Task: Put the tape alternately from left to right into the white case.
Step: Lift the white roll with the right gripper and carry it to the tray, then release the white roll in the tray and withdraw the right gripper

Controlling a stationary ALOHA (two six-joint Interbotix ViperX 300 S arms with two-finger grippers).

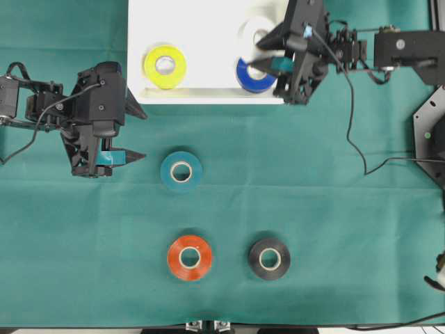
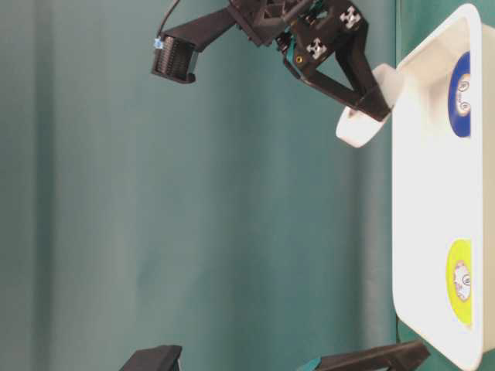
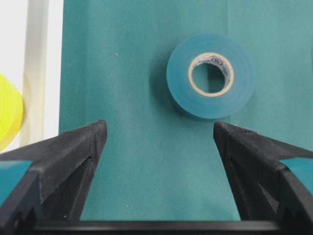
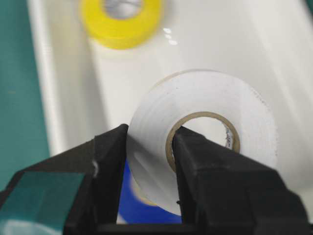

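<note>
Above the near right corner of the white case (image 1: 201,28), we note the white roll (image 4: 205,137) pinched by the right gripper (image 4: 149,166), one finger through the core, the other on the outer wall; it hangs clear of the case floor, over the blue roll (image 1: 254,76). The blue roll lies flat inside by the near rim, the yellow roll (image 1: 165,66) flat toward the case's left end. Out on the green cloth (image 1: 348,229) we count three rolls left: the teal roll (image 1: 181,171) nearest the case, the red-orange roll (image 1: 190,257) and the black roll (image 1: 270,259) side by side toward the cloth's front edge. The left gripper (image 3: 159,134) hovers with jaws wide and empty, short of the teal roll. Risk as we judge it: released here, the white roll would land on the blue one, tip or roll, perhaps over the near rim; the one-wall pinch could also let it swing. Nothing stands between the left gripper and the teal roll; the blue roll crowds the right gripper's drop spot.
</note>
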